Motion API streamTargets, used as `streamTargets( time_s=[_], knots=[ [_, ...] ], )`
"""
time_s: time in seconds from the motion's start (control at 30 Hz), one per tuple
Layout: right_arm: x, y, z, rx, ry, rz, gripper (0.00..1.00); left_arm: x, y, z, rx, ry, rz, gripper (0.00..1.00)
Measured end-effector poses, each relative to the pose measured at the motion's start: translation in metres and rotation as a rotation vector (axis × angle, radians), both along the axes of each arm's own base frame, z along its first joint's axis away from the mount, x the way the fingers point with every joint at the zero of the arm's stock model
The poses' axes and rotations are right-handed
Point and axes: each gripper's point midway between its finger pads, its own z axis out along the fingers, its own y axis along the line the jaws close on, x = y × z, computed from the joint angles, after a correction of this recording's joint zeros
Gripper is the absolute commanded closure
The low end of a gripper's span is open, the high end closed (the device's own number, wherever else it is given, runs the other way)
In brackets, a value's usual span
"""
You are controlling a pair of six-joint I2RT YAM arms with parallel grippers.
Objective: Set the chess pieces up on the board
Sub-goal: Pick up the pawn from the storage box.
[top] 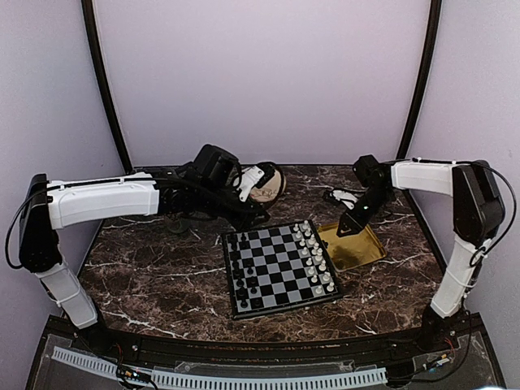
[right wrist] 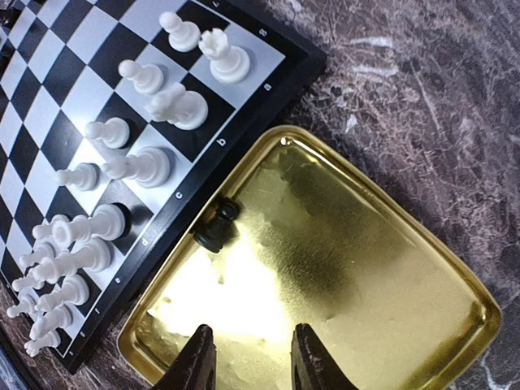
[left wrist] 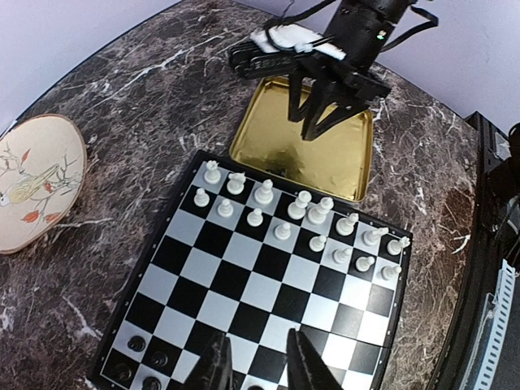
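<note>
Two grippers, both with fingers apart and empty. The board (top: pixel 280 268) lies under the left gripper (left wrist: pixel 258 361). The yellow tray (right wrist: pixel 366 268) lies under the right gripper (right wrist: pixel 248 357). One black chess piece (right wrist: pixel 215 227) lies on its side in the tray, ahead of the right fingertips, just beside the board-side wall.

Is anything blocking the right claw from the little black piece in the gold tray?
Nothing visible. Only bare gold tray lies between the right gripper and the black piece, which rests by the board edge.
</note>
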Motion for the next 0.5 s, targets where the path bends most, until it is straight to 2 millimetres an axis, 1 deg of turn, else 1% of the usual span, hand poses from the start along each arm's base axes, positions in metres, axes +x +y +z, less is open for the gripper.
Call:
streamTargets(
  time_s=[0.1,0.23,0.33,0.5],
  knots=[
    [-0.001,0.001,-0.014,-0.005,0.043,-0.018,0.67,-0.008,-0.009,-0.002,-0.026,0.002,-0.026,0.74],
    [0.003,0.005,-0.025,-0.002,0.076,-0.036,0.67,-0.008,-0.014,0.002,-0.053,-0.004,-0.029,0.74],
    [0.007,0.011,-0.027,0.007,0.082,-0.037,0.65,-0.008,-0.017,0.005,-0.068,-0.009,-0.027,0.74],
    [0.008,0.024,-0.024,0.025,0.08,-0.023,0.65,-0.007,-0.02,0.004,-0.076,-0.011,-0.028,0.74]
  ],
)
